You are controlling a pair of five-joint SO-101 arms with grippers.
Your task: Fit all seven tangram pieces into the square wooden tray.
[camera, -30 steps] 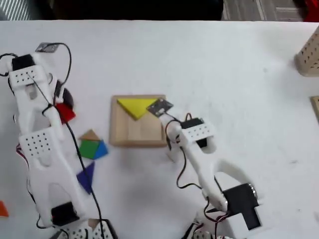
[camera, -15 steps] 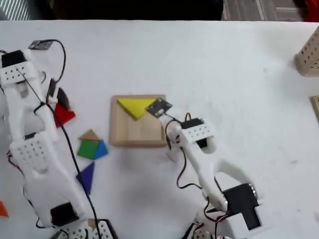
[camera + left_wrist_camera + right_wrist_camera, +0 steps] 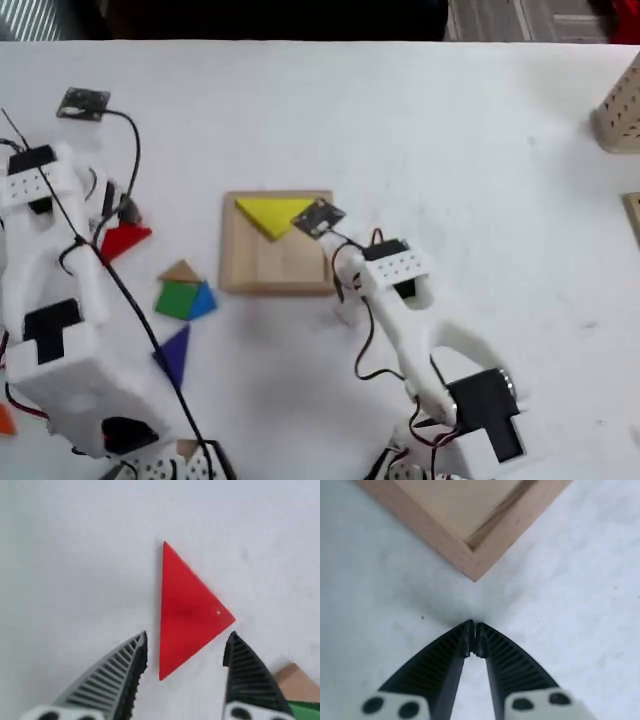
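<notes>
Left gripper (image 3: 187, 637): you have it spread wide, one finger on either side of a corner of the red triangle (image 3: 187, 607), which lies flat on the table (image 3: 450, 130).
Right gripper (image 3: 474, 632): clenched on nothing, with the tips meeting just off a corner of the wooden tray (image 3: 470, 562).
Tray contents: you see the yellow triangle (image 3: 268, 213) against its far edge.
Loose pieces: brown triangle (image 3: 181, 271), green square (image 3: 178, 298) and blue triangle (image 3: 205, 300) cluster beside the tray on the left arm's side. The purple piece (image 3: 174, 352) lies nearer the arm bases.
</notes>
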